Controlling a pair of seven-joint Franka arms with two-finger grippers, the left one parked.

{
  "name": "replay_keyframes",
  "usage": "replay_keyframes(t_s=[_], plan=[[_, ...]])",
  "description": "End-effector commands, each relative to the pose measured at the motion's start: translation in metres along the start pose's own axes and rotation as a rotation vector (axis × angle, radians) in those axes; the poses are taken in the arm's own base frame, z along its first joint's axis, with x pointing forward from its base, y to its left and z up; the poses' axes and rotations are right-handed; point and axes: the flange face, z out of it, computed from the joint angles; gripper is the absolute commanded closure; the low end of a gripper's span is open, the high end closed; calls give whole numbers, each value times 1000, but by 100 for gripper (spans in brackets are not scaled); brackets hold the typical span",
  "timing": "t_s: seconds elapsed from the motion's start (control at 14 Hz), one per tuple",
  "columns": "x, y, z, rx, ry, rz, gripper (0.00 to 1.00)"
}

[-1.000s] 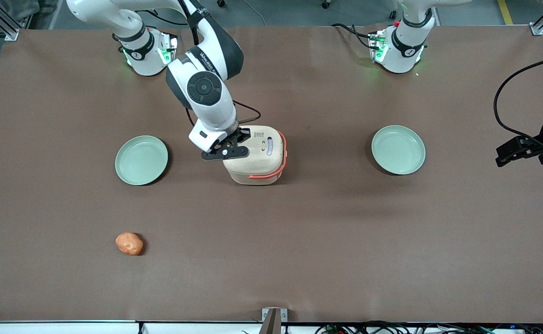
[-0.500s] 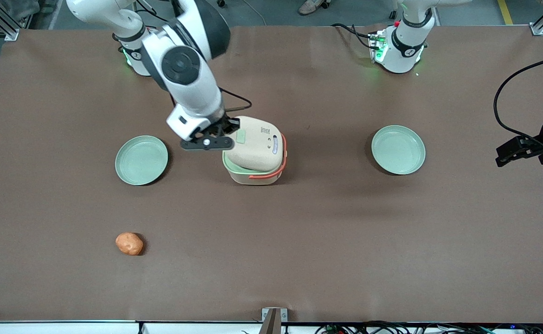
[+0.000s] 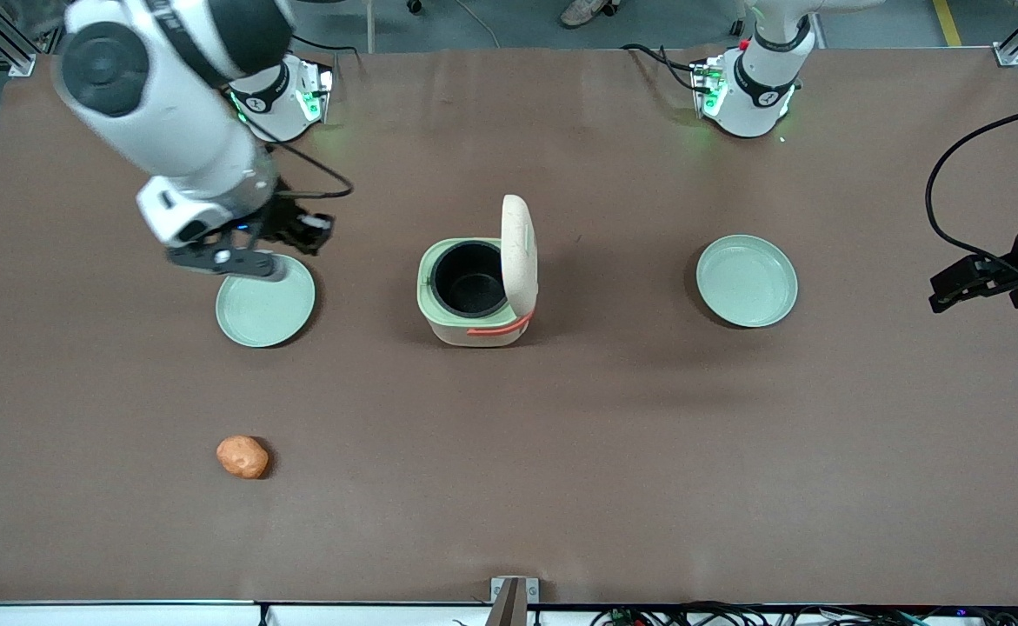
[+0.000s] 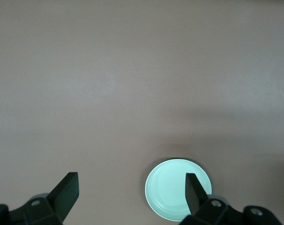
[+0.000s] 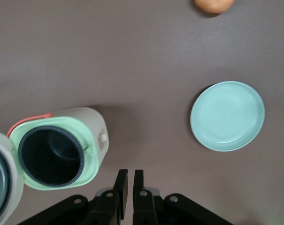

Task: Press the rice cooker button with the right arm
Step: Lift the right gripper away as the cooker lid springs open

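Note:
The rice cooker [image 3: 465,326] stands mid-table with its cream lid [image 3: 519,252] swung upright, so the black inner pot [image 3: 469,278] and pale green rim show. In the right wrist view the rice cooker [image 5: 95,136] lies open, a little way off from the fingertips. The right arm's gripper [image 3: 248,265] hangs high over bare table short of a pale green plate [image 3: 265,309], well away from the cooker toward the working arm's end. The gripper [image 5: 130,173] is shut, its two fingers nearly together with nothing between them. I cannot make out the button.
A second pale green plate [image 3: 746,280] lies toward the parked arm's end of the table. An orange-brown lump [image 3: 242,456] sits nearer the front camera than the first plate [image 5: 227,116]; the lump [image 5: 214,3] also shows in the right wrist view.
The gripper was at the cooker's lid one second ago. The lid has since sprung fully upright, and the arm has risen and swung away toward the plate.

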Motion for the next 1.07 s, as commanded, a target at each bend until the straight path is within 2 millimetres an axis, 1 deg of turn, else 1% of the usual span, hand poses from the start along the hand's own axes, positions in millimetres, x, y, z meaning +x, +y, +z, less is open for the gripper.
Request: replay_keyframes(t_s=[0.0,0.07,0.21,0.29,0.36,0.43,0.5,0.57,0.71,0.86,1.0], plan=[[15,67,-26,9,1,33,86],[21,92,-33,12,1,40,85],[32,146,-49,25,13,35,79],[35,167,-55,30,21,41,70],[37,184,-60,34,31,52,46],[37,192,-63,35,35,61,15],[36,198,-64,31,24,63,0],[36,201,-64,8,24,65,0],[31,208,-76,-52,60,50,0],[31,214,-82,-55,70,12,0],[33,232,-102,-52,99,-26,0]])
